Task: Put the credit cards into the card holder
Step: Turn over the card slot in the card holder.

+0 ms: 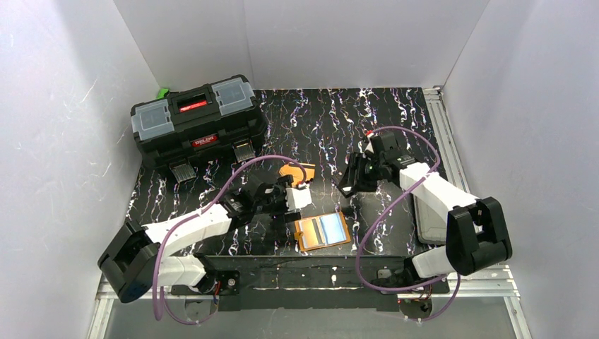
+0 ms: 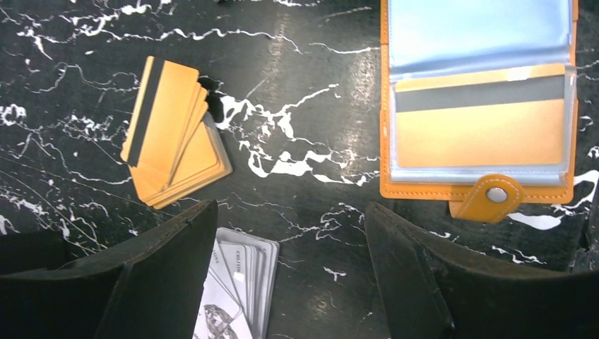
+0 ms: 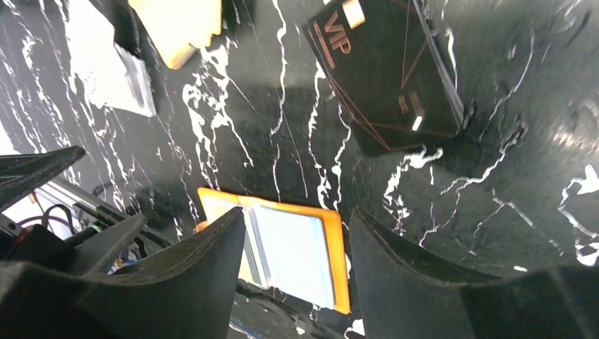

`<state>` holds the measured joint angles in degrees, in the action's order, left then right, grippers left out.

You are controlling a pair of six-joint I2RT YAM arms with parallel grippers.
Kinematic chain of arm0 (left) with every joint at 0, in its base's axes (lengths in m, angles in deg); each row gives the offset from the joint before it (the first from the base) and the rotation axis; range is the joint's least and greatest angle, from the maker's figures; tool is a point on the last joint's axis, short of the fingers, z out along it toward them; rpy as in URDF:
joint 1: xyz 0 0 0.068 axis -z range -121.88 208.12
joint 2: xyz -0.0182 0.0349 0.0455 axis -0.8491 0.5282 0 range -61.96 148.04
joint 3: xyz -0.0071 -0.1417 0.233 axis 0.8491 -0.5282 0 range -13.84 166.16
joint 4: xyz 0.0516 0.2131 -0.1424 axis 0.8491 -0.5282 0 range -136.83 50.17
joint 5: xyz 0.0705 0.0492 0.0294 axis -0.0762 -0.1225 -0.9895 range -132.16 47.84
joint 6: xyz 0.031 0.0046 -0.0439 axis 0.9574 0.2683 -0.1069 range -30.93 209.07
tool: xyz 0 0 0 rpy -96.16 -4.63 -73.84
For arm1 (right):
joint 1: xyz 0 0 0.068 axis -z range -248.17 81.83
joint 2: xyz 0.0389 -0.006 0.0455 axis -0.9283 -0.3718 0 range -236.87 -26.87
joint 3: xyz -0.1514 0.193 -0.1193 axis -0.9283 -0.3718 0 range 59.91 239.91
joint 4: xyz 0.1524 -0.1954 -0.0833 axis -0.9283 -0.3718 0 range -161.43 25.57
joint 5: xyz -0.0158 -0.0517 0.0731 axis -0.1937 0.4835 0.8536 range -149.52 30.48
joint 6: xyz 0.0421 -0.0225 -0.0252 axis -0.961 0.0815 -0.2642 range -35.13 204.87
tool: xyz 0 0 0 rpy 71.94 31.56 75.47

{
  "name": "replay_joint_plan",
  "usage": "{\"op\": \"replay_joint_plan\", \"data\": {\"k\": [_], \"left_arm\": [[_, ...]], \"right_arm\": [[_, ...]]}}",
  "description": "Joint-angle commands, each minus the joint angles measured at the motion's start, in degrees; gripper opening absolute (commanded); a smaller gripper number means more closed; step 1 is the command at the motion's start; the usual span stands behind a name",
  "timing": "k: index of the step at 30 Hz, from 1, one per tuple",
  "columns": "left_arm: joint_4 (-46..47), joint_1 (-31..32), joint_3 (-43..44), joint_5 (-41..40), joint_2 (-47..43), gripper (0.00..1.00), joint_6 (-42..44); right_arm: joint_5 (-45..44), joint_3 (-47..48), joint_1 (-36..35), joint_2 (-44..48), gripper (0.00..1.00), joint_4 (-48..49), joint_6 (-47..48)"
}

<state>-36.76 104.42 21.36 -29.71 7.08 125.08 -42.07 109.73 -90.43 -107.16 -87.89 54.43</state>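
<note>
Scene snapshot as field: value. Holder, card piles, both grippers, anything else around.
left: left gripper open, empty
right: right gripper open, empty
holder: card holder lies open, one striped card already inside
orange: orange cards fanned pile, apart from holder
white: white cards stacked beside left gripper, not held
black: black cards stacked, not held
other: toolbox at back left

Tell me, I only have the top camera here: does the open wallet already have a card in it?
Observer: Yes. The left wrist view shows an orange card with a dark stripe inside a clear sleeve of the wallet.
Operator: Any black cards around?
Observer: Yes, a black stack marked VIP, seen from the right wrist.
Operator: Is the left hand holding anything?
Observer: No, its wrist view shows the left hand open with nothing between the fingers.
</note>
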Motion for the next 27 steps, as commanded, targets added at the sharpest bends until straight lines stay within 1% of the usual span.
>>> {"op": "replay_joint_plan", "data": {"k": [1, 4, 7, 10, 13, 18, 27], "left_arm": [[0.7, -0.4, 2.3, 3.3, -0.1, 0.76, 1.7], [1.1, -0.3, 2.7, 6.9, 1.7, 0.77, 3.3], [0.8, 0.1, 2.2, 9.1, 4.2, 0.75, 7.2], [3.2, 0.1, -1.5, 10.1, 5.2, 0.74, 13.1], [4.6, 0.2, -3.3, 11.0, 6.8, 0.74, 16.0], [7.0, 0.7, -2.7, 11.1, 9.0, 0.74, 15.8], [9.3, 2.4, -3.5, 11.1, 10.3, 0.7, 15.4]], "right_arm": [[0.7, 1.6, 0.4, 0.0, 0.63, -2.2, 2.3], [3.6, -5.1, -0.2, 3.8, 0.63, 0.5, 0.5], [4.7, -10.1, -3.3, 8.1, 0.62, 2.2, -0.8], [4.0, -11.9, -7.2, 9.4, 0.62, 2.0, -1.7], [3.4, -13.5, -8.8, 9.9, 0.62, 2.5, -2.3], [3.8, -14.7, -9.5, 9.1, 0.61, 4.1, -2.5], [5.7, -14.8, -10.6, 6.8, 0.6, 6.4, -2.2]]}}
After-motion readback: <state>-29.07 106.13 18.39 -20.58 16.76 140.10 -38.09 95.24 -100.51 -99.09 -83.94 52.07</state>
